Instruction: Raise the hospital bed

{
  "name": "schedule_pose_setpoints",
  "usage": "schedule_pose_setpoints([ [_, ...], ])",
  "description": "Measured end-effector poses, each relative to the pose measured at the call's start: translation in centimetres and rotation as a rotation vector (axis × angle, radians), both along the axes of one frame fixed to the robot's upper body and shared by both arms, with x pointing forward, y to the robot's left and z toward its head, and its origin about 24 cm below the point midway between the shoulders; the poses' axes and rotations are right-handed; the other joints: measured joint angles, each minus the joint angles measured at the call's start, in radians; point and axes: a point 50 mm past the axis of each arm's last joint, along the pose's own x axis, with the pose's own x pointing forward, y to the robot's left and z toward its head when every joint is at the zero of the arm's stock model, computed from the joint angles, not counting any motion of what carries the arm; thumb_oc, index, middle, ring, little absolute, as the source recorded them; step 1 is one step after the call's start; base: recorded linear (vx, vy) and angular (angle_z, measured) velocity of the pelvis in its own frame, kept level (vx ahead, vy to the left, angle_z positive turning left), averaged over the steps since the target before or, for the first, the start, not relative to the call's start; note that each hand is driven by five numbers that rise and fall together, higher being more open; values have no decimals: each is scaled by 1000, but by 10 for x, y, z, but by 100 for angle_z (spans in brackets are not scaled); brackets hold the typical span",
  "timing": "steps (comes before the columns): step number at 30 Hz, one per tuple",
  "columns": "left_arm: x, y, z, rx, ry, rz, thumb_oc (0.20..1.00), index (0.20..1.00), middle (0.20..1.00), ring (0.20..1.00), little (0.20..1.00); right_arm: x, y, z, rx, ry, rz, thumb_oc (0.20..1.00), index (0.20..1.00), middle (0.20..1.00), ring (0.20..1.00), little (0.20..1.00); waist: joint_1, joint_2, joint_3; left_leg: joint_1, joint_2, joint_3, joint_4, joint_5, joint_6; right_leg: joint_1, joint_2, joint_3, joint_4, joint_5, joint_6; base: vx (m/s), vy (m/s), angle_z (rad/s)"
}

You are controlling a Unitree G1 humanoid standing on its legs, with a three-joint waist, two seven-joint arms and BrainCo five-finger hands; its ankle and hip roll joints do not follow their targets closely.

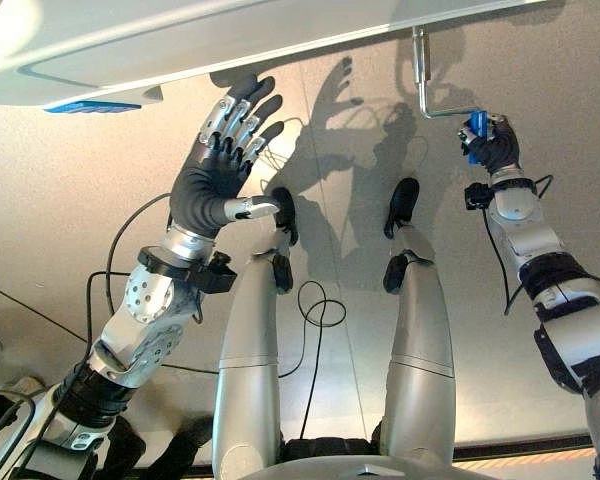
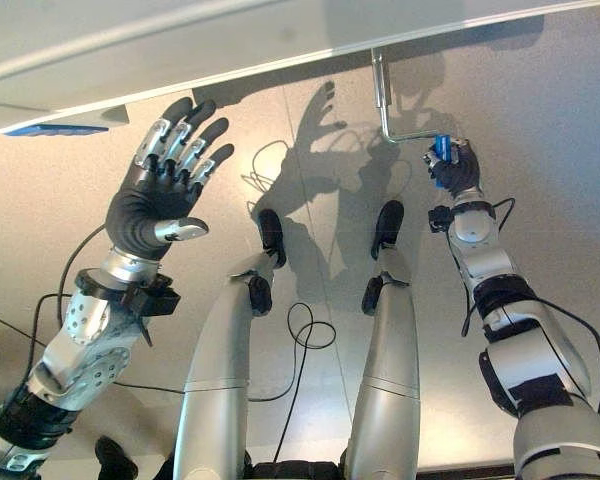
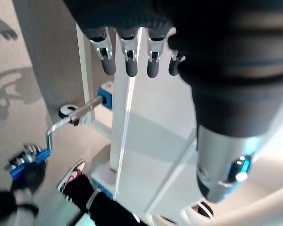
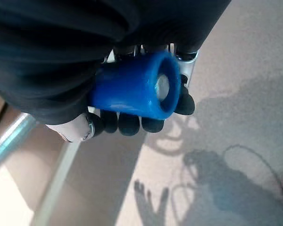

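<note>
we're looking down past the foot end of the white hospital bed [image 1: 180, 45], its edge running across the twelve o'clock side of the head view. out at about one o'clock our right hand [image 1: 493, 143] has its fingers wrapped tight round the blue handle [image 4: 132, 92] of the crank [image 1: 430, 90], and in the right wrist view we see the blue grip's round end poking out between the curled dark fingertips. the crank's silver rod drops from under the bed frame, bends at a right angle and runs across to the blue grip, so the handle sits just below the bed edge. over at ten o'clock our left hand [image 1: 220, 165] hangs in the air, palm forward, fingers spread wide and thumb out to the side, holding nothing, just below the bed frame. from the left wrist view we catch the white bed frame upright, blue corner pieces [image 3: 105, 95] on it, and the crank reaching out to the right hand in the distance. grey floor [image 1: 70, 200] lies below it all.
</note>
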Motion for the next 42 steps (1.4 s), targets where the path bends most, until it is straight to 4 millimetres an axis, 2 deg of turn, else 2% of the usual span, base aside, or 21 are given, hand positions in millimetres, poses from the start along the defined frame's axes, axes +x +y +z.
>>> schedule_pose_setpoints([
  [6, 6, -3, -2, -29, 16, 9, 1000, 1000, 1000, 1000, 1000, 4, 2, -6, -1, 55, -32, 200, 200, 200, 200, 200, 25, 2, 0, 2, 1, 0, 3, 0, -1, -1, 0, 0, 15, -4, -3, 0, 0, 0],
  [14, 8, -6, -5, -84, 40, 20, 1000, 1000, 1000, 1000, 1000, 9, 10, -12, 25, 94, -55, 200, 200, 200, 200, 200, 26, 7, -1, 10, 3, -1, 0, 4, -7, -1, -2, 0, 28, -10, -9, 0, 0, 0],
  [15, 8, -7, -5, -93, 43, 21, 1000, 1000, 1000, 1000, 1000, 9, 9, -11, 22, 95, -59, 429, 429, 429, 429, 429, 27, 8, -2, 11, 3, -2, 0, 5, -8, -1, -2, 0, 29, -11, -10, 0, 0, 0],
  [16, 8, -7, -5, -98, 45, 22, 1000, 1000, 1000, 1000, 1000, 9, 9, -11, 21, 95, -60, 555, 555, 555, 555, 555, 27, 8, -2, 12, 3, -2, 0, 5, -8, -1, -2, 0, 29, -11, -11, 0, 0, 0],
  [17, 8, -8, -5, -104, 46, 21, 1000, 1000, 1000, 1000, 1000, 9, 9, -12, 23, 105, -67, 1000, 1000, 1000, 1000, 1000, 28, 9, -2, 13, 3, -2, 0, 6, -9, -1, -2, 0, 31, -12, -12, 0, 0, 0],
  [23, 17, -5, -15, -68, 71, 81, 1000, 1000, 1000, 1000, 1000, 7, 1, -17, 43, 130, -108, 1000, 1000, 1000, 1000, 1000, 42, 12, -2, 22, 3, -2, -2, 9, -8, 6, -1, 0, 33, -13, -13, 0, 0, 0],
  [27, 34, 9, -44, 10, 168, 218, 1000, 1000, 1000, 1000, 1000, 4, -6, -22, 61, 144, -136, 1000, 1000, 1000, 1000, 1000, 52, 14, -2, 30, 4, -2, -5, 9, -10, 13, 0, -1, 32, -14, -15, 0, 0, 0],
  [30, 40, 19, -72, 45, 271, 294, 1000, 1000, 1000, 1000, 1000, 2, -9, -28, 62, 159, -148, 1000, 1000, 1000, 1000, 1000, 52, 14, -2, 47, 3, -1, -11, 10, -10, 28, 0, -1, 27, -14, -15, -23, -5, 0],
  [31, 46, 27, -93, 66, 347, 352, 1000, 1000, 1000, 1000, 1000, 0, -12, -31, 95, 160, -160, 1000, 1000, 1000, 1000, 1000, 53, 15, -2, 62, 3, -1, -16, 10, -11, 43, -1, -2, 26, -14, -15, -41, -7, 0],
  [36, 48, 56, -156, 167, 571, 535, 1000, 1000, 1000, 1000, 1000, -8, -21, -48, 187, 174, -195, 1000, 1000, 1000, 1000, 1000, 51, 20, -3, 106, 3, -2, -37, 11, -14, 86, 1, -6, 11, -17, -16, -40, -22, 0],
  [37, 44, 64, -174, 184, 643, 582, 1000, 1000, 1000, 1000, 1000, -13, -23, -58, 222, 188, -206, 1000, 1000, 1000, 1000, 1000, 51, 20, -3, 124, 3, -3, -42, 12, -16, 103, 1, -9, 11, -19, -16, -38, -32, 1],
  [39, 39, 69, -193, 212, 711, 619, 1000, 1000, 1000, 1000, 1000, -18, -26, -71, 259, 211, -223, 1000, 1000, 1000, 1000, 1000, 50, 20, -3, 149, 2, -5, -52, 13, -17, 128, 3, -13, 6, -21, -16, -18, -23, 1],
  [42, 28, 75, -236, 283, 879, 691, 1000, 1000, 1000, 1000, 1000, -33, -24, -106, 351, 269, -243, 1000, 1000, 1000, 1000, 1000, 47, 21, -5, 245, 1, -9, -97, 20, -21, 229, 0, -28, -42, -21, -15, -77, -54, 4],
])
